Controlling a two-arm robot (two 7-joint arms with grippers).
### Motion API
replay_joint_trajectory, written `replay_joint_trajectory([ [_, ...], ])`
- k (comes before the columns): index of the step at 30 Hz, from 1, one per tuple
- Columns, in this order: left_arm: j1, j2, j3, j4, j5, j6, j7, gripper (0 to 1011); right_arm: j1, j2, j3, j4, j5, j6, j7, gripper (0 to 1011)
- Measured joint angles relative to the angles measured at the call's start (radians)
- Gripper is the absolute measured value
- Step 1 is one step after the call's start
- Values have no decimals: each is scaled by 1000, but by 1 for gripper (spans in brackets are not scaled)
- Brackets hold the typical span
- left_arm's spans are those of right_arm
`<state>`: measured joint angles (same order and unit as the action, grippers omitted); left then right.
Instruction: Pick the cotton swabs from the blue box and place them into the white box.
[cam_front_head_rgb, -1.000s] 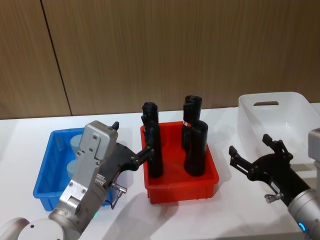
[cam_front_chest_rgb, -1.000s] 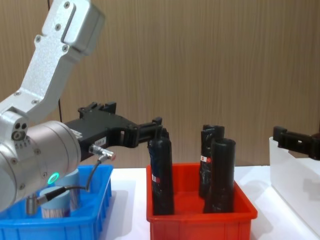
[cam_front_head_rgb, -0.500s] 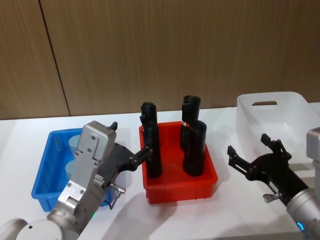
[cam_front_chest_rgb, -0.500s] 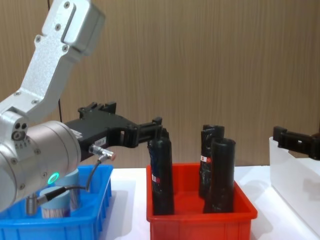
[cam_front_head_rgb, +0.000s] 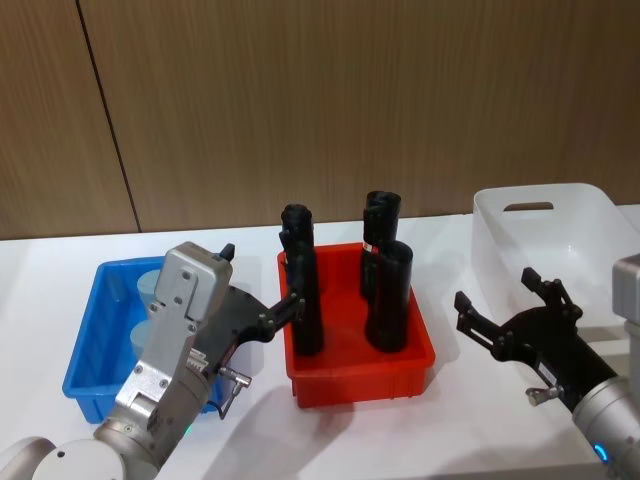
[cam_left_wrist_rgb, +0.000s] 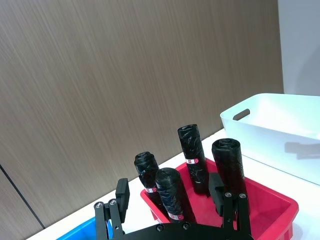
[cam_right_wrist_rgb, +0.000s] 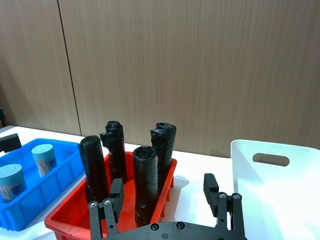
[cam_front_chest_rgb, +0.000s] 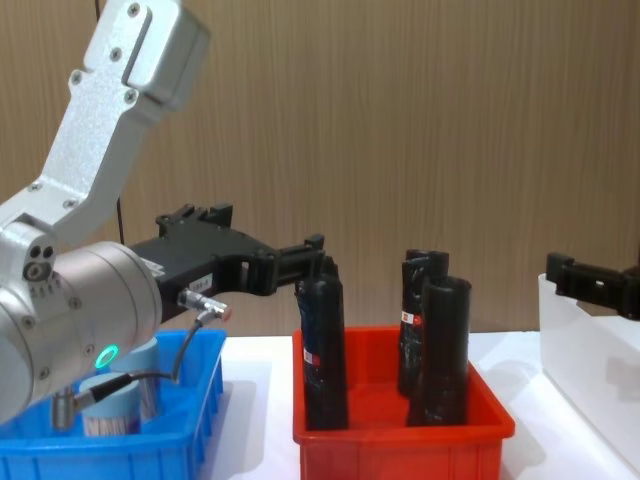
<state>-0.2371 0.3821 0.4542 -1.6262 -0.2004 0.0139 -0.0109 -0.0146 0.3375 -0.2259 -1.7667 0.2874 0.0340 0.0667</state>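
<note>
The left hand (cam_left_wrist_rgb: 169, 182) is held wide open, and nothing is gripped in it. In the head view it is seen at the lower left, raised over the gap between the blue box (cam_front_head_rgb: 85, 345) and the red bin (cam_front_head_rgb: 360, 378). It is pointed at the black tubes (cam_front_head_rgb: 388, 300), not down into the box. The right hand (cam_front_head_rgb: 497, 288) is spread open too, with nothing in it. It is seen at the lower right, just in front of the white box (cam_front_head_rgb: 560, 195).

The cotton swabs (cam_right_wrist_rgb: 42, 154) are kept in small clear jars with pale blue lids. Two jars are seen standing upright in the blue box, at the left of the right wrist view. In the head view they are partly hidden behind the left arm. The three boxes are set in a row on the white counter (cam_front_head_rgb: 40, 265), with the red bin in the middle, so the blue box and the white box are well apart.

The first step seems to be in hand, since no jar is picked yet. For the next move, the left hand would need to be turned down over the blue box. It would then be lowered with a finger on each side of one jar, and closed. After that the jar would have to be lifted high enough to be carried past the tall black tubes.
</note>
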Motion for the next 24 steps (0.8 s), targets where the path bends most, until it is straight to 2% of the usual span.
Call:
replay_joint_trajectory([
  [14, 3, 0, -2, -2, -4, 2, 5, 1004, 0, 0, 0, 0, 0, 0, 0, 1001],
  [24, 9, 6, -20, -6, -51, 34, 38, 1004, 0, 0, 0, 0, 0, 0, 0, 1001],
])
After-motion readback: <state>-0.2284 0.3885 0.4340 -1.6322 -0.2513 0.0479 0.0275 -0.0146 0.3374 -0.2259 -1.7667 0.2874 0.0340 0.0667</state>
